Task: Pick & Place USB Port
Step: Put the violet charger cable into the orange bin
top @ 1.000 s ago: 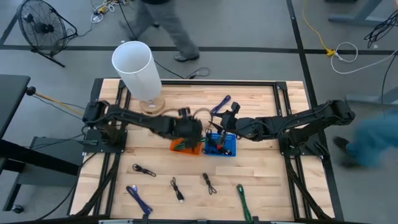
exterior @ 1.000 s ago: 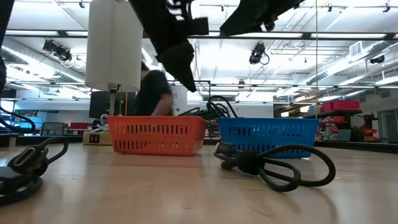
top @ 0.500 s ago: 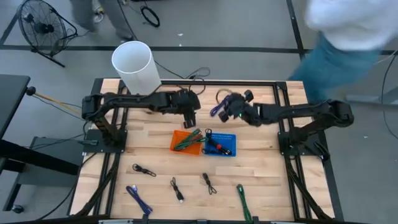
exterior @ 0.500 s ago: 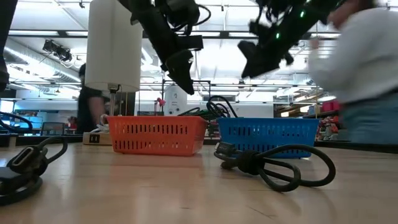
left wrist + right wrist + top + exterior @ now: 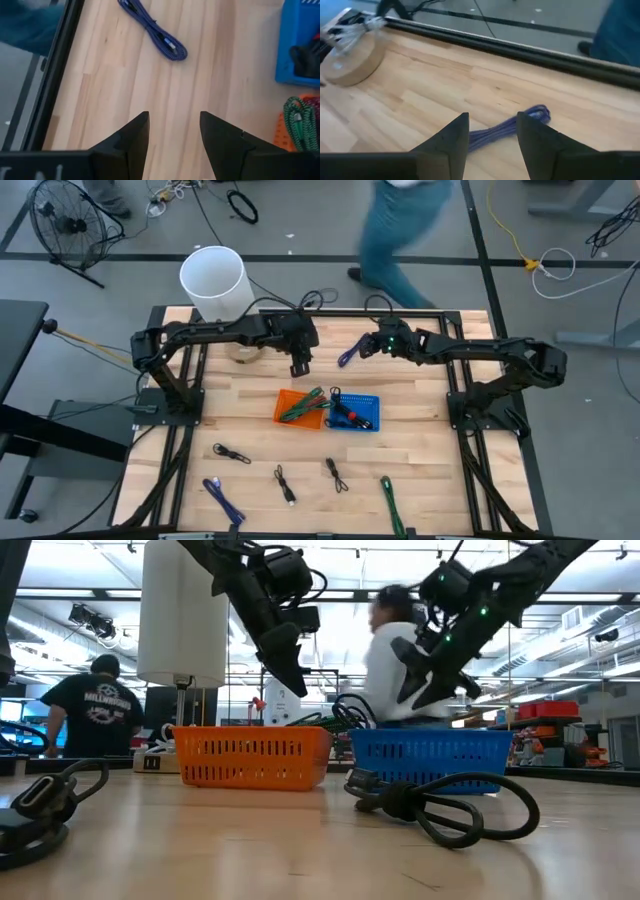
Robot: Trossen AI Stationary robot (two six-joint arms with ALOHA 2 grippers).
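A: Where is the USB cable?

B: The purple cable (image 5: 352, 350) lies on the bare wood of the desk (image 5: 420, 450), at about twelve o'clock from the two baskets, near the far edge. From the left wrist view it reads as a thin braided cord (image 5: 152, 30), folded back on itself into a narrow bundle, blue-violet with small pale connector ends. The right wrist view shows the same bundle (image 5: 505, 129) with a loop at one end.

A: Is anything holding it?

B: No. The right gripper (image 5: 372, 346) hangs just at three o'clock of it, jaws parted and empty; between its fingers (image 5: 450, 145) only wood and cable show. The left gripper (image 5: 299, 366) is at nine o'clock of the cable, well apart from it, jaws also spread with nothing between them (image 5: 172, 145).

A: And the baskets?

B: The orange basket (image 5: 300, 408) and the blue basket (image 5: 355, 412) sit side by side mid-desk, touching or nearly so. Green cable lies in the orange one; dark cables with a red bit lie in the blue one.

A: Anything else on the desk?

B: A white lamp (image 5: 214, 280) on a round wooden base at ten o'clock. Along the near edge: three black cables (image 5: 231, 453), another purple cable (image 5: 224, 501) and a green cable (image 5: 390, 498). A person (image 5: 400, 230) walks past beyond the far edge.
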